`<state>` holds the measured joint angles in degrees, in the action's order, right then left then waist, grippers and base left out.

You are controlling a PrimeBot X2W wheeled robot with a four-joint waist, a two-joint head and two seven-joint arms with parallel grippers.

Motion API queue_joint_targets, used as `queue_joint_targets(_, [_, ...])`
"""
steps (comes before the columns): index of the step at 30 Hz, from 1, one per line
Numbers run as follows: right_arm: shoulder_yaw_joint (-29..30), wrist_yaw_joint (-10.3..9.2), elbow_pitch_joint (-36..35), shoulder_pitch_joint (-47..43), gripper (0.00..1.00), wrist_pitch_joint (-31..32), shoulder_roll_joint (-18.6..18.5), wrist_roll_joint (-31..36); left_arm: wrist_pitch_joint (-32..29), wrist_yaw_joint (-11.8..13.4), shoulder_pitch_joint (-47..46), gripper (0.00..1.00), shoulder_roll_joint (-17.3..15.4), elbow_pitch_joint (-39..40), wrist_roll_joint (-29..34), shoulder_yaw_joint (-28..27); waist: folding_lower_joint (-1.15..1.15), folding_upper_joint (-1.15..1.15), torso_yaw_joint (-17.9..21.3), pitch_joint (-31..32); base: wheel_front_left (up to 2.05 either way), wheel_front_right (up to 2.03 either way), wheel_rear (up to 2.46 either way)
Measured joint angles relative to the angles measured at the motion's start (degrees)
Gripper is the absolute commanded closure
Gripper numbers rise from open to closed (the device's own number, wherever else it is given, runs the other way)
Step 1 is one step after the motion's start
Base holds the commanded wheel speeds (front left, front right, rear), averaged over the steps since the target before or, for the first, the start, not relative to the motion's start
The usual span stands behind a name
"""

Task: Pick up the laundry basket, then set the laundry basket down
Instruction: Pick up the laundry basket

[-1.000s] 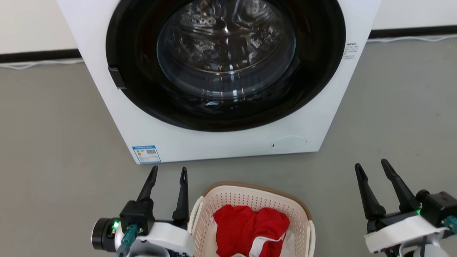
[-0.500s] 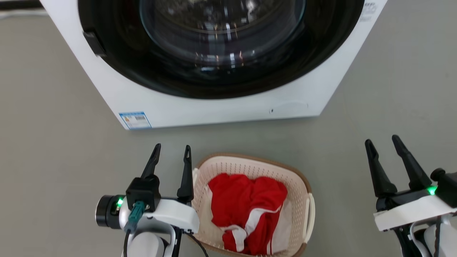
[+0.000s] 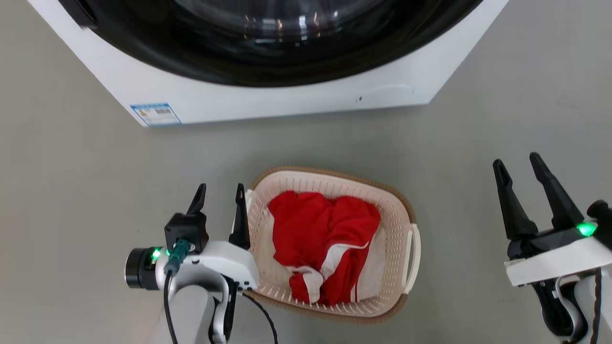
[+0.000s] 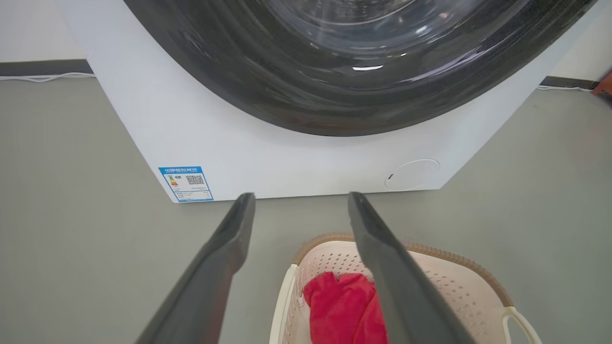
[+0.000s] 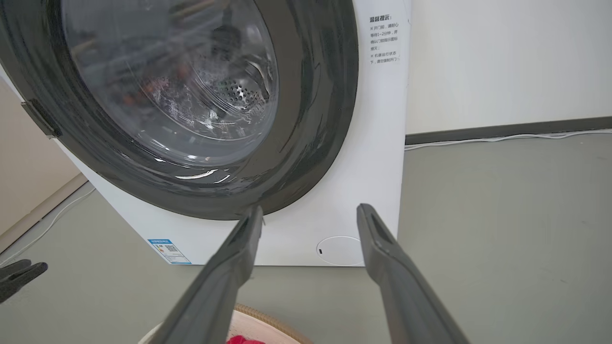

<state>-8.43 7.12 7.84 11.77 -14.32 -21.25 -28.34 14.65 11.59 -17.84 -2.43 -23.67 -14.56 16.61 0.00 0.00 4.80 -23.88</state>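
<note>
I'm tipping my head down: the washing machine point(image 3: 287, 102) is sliding up, the laundry basket point(image 3: 391, 215) is coming fully into sight, and my left gripper point(image 3: 220, 187) is going down, rim just right of its fingers point(image 3: 239, 215).

the right gripper point(image 5: 311, 208) rises from the bottom edge, its two dark fingers spread wide with nothing between them. beyond stands a white washing machine point(image 5: 377, 157) on grey floor point(image 5: 502, 229), its round dark door point(image 5: 311, 119) shut, with the drum visible through the glass. a blue sticker point(image 5: 168, 251) marks its lower left corner. the laundry basket point(image 5: 272, 321) shows its brown rim at the bottom, with a scrap of red cloth point(image 5: 239, 340). the left gripper point(image 5: 21, 274) shows its dark tips at the left edge.
</note>
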Motion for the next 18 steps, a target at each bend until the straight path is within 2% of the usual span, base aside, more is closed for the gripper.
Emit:
queue_joint_targets(9, [-0.79, 0.0, -1.45, 2.69, 0.0, -0.05, -1.38, -1.69, 0.0, -0.59, -6.2, 0.0, 0.14, -7.68, -1.04, -0.52, 0.0, 0.0, 0.45, -6.24, 0.0, 0.0, 0.0])
queue_joint_targets(18, [-1.23, 0.0, -2.08, 5.03, 0.0, -0.05, -2.0, -3.04, 0.0, -3.21, -12.33, 0.0, 0.24, -17.88, -3.56, -0.96, 0.0, 0.0, 1.29, -11.87, 0.0, 0.0, 0.0])
